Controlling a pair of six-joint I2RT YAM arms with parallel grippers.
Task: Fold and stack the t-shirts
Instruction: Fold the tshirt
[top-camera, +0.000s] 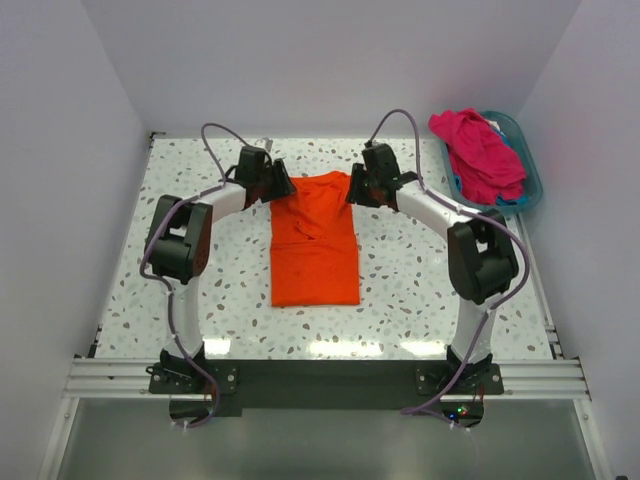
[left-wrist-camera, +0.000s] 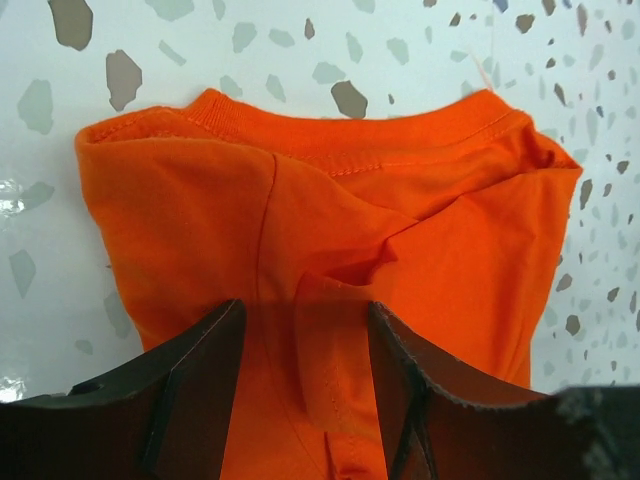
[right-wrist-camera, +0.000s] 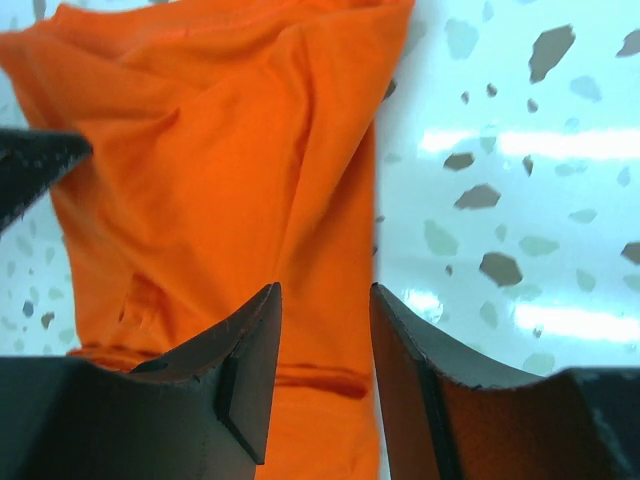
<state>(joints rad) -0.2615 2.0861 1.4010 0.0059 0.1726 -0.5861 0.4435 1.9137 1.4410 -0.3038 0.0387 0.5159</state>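
Observation:
The orange t-shirt (top-camera: 315, 245) lies on the table, folded into a long narrow strip with its collar end at the far side. My left gripper (top-camera: 286, 188) is at the shirt's far left corner. In the left wrist view this gripper (left-wrist-camera: 305, 305) is open, its jaws either side of a raised fold of the orange t-shirt (left-wrist-camera: 330, 220). My right gripper (top-camera: 351, 189) is at the far right corner. In the right wrist view it (right-wrist-camera: 325, 287) is open, astride the right edge of the orange shirt (right-wrist-camera: 200, 170). A magenta-pink t-shirt (top-camera: 480, 150) is heaped in the basket, with blue fabric (top-camera: 517, 200) under it.
The teal plastic basket (top-camera: 533, 170) stands at the back right corner, against the right wall. The speckled white table (top-camera: 420, 290) is walled on the left, back and right. The arm bases are on the metal rail (top-camera: 320, 378) at the near edge.

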